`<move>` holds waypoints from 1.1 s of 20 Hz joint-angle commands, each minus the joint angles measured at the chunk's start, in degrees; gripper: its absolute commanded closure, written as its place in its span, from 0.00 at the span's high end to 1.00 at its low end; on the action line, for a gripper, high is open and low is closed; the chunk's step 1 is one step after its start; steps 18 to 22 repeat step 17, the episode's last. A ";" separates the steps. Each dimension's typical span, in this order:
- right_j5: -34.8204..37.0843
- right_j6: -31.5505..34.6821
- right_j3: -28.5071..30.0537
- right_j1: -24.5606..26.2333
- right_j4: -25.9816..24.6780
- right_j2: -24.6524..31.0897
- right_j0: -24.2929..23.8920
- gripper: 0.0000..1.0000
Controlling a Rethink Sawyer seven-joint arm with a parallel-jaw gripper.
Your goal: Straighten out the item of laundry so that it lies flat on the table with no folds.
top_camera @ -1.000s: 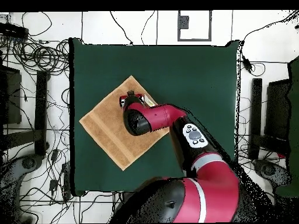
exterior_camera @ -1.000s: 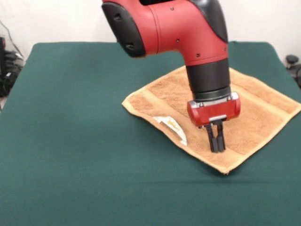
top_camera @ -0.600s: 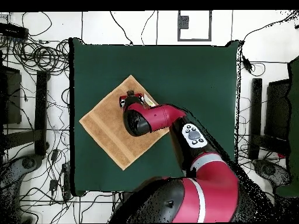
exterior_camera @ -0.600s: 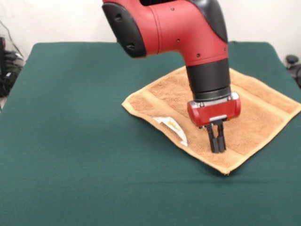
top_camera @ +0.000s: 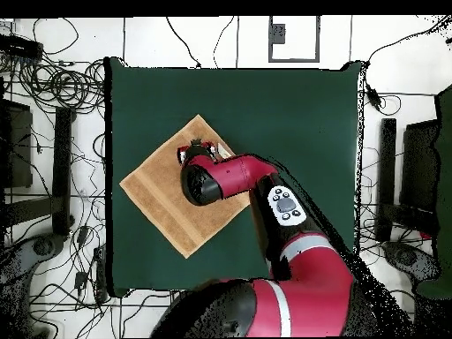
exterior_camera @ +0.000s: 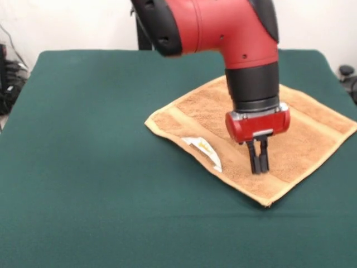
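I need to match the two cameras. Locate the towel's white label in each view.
Front view: the white label lies on the towel's near-left edge, left of the claw.
Overhead view: not distinguishable; the arm covers that edge of the towel.
Shared landmark: the claw's red housing over the towel.

Arm bent down, wrist tilted

The red and black arm [exterior_camera: 223, 28] points its gripper [exterior_camera: 258, 164] down at a slant, the two black fingers [exterior_camera: 254, 158] pressed close together.
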 commanded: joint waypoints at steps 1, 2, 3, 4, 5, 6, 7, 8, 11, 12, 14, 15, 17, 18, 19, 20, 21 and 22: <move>15.47 -0.05 4.17 -6.31 2.77 -0.65 3.13 0.00; 16.06 -0.10 4.65 -7.01 2.76 -0.63 3.08 0.00; 16.53 -0.11 4.74 -7.22 2.46 -0.77 3.17 0.00; 16.59 0.05 5.01 -7.35 2.16 -0.81 3.12 0.00; 16.65 0.22 5.28 -7.49 1.86 -0.85 3.07 0.00; 16.74 0.33 5.06 -7.46 1.74 -0.64 2.93 0.00; 17.16 0.24 5.02 -7.31 1.53 -0.56 2.81 0.00; 17.07 0.51 4.71 -7.04 1.21 -0.66 2.89 0.00; 16.49 1.29 4.07 -6.20 0.41 -1.32 3.21 0.00; 16.22 1.49 3.92 -5.94 0.20 -1.48 3.28 0.00; 16.03 1.65 3.80 -5.75 0.13 -1.63 3.27 0.00; 16.07 1.74 3.69 -5.65 0.16 -1.77 3.29 0.00; 16.47 1.53 3.47 -5.39 0.16 -1.84 3.28 0.00; 16.47 1.53 3.47 -5.39 0.16 -1.84 3.28 0.00; 16.47 1.53 3.47 -5.39 0.16 -1.84 3.28 0.00; 16.47 1.53 3.47 -5.39 0.16 -1.84 3.28 0.00; 16.47 1.53 3.47 -5.39 0.16 -1.84 3.28 0.00; 16.47 1.53 3.47 -5.39 0.16 -1.84 3.28 0.00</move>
